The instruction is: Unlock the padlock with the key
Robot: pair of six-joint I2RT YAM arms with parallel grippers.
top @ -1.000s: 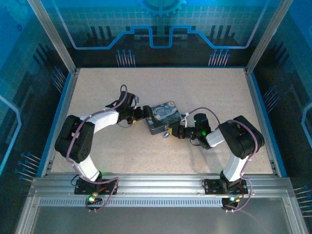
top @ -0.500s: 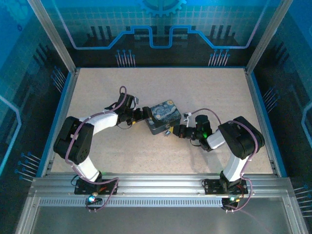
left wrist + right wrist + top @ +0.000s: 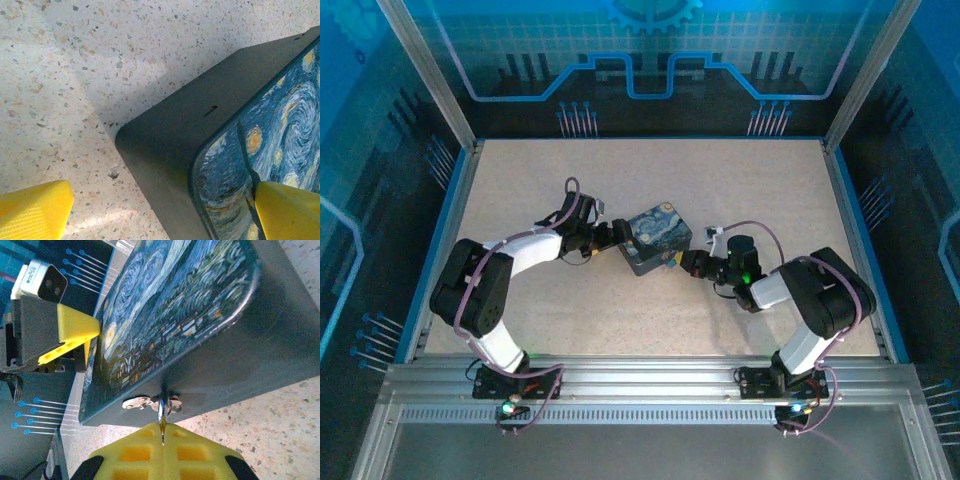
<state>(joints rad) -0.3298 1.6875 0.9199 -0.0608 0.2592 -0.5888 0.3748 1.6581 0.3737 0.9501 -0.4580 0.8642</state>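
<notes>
- Top external: the tin box (image 3: 658,238) sat at mid-frame on the speckled table (image 3: 620,180). The left gripper (image 3: 610,238) was at its left edge and the right gripper (image 3: 684,263) just off its lower right corner. Padlock and key were too small to make out there.
- Left wrist: the left gripper's yellow fingers (image 3: 31,212) stood spread in the two lower corners. One was over bare table, the other over the printed lid, with the tin's corner between them. Whether either touched the tin could not be told.
- Right wrist: at lower centre the right gripper's pads (image 3: 150,440) were pressed together on the key (image 3: 161,422), a thin silvery blade seen edge-on. Its tip was at the padlock (image 3: 150,403), a small silvery bit against the tin's dark side wall.
- Handling, as a judgement: the key looked stiff, light and slick, best pinched flat across its head. The padlock probably hung loose and would swing aside, and the light tin could slide unless braced.
</notes>
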